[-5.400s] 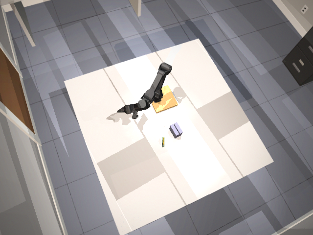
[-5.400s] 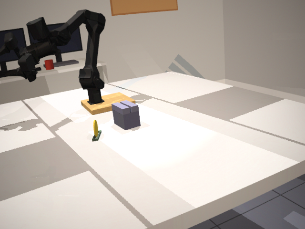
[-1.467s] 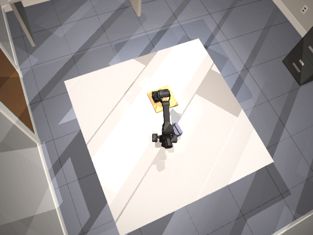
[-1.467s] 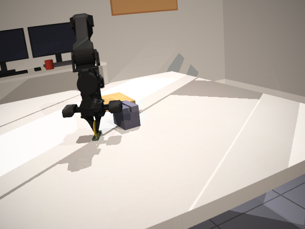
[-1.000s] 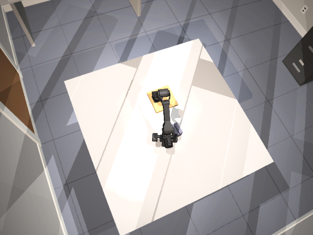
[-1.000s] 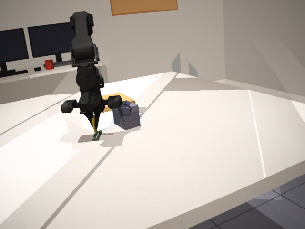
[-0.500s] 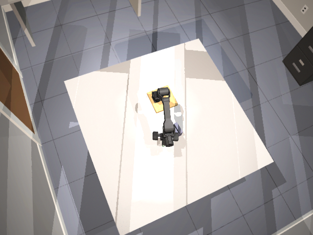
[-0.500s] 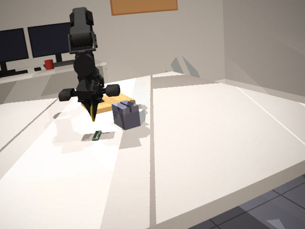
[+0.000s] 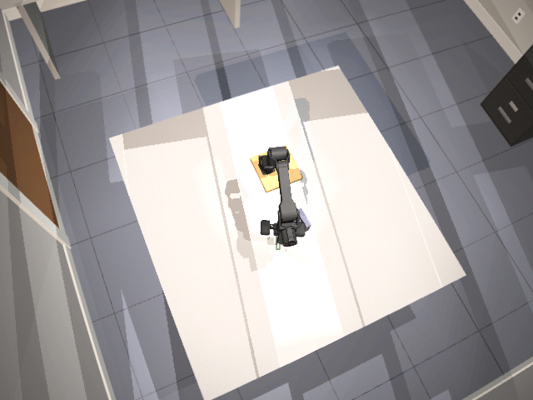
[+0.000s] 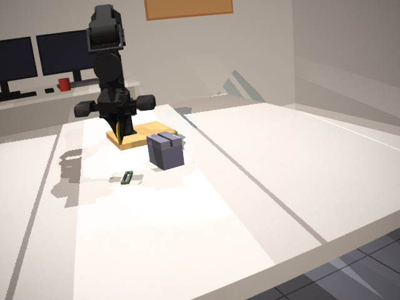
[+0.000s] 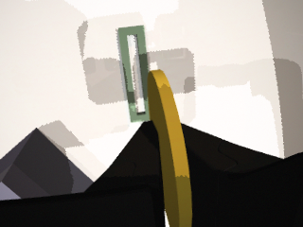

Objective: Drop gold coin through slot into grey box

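My tool (image 10: 120, 137) grips the gold coin (image 11: 169, 154), lifted above its green holder (image 10: 127, 177); next I must line it up over the grey box's (image 10: 165, 151) slot (image 10: 167, 137).

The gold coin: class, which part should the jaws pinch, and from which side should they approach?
Pinch the coin's two flat faces, coming from above. It is a thin disc held on edge, so only the faces offer grip; that leaves the lower rim free to enter the box's narrow slot.

Coin (image 11: 169, 158) in claw (image 10: 120, 137) above table (image 10: 290, 155), holder (image 10: 127, 177) below, box (image 10: 165, 150) beside holder
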`<state>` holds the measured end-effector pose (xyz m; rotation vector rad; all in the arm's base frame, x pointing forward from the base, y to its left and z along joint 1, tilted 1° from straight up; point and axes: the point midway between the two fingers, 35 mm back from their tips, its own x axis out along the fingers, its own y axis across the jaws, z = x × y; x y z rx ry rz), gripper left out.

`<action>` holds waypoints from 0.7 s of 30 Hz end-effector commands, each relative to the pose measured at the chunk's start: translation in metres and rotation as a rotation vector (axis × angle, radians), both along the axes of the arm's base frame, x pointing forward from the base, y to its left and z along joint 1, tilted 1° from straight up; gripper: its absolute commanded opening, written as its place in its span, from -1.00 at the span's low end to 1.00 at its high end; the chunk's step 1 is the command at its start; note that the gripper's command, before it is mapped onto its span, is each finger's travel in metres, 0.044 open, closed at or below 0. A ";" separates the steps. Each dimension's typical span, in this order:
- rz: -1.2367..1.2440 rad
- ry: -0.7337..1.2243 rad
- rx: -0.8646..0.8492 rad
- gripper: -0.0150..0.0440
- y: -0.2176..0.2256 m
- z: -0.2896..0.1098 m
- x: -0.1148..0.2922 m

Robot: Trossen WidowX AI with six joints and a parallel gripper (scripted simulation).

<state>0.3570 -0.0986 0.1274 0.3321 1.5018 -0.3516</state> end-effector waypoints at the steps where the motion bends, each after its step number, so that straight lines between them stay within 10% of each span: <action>1: 0.045 -0.001 0.000 -0.49 0.001 0.005 0.000; 21: 0.526 0.008 -0.018 -0.49 0.005 0.005 0.006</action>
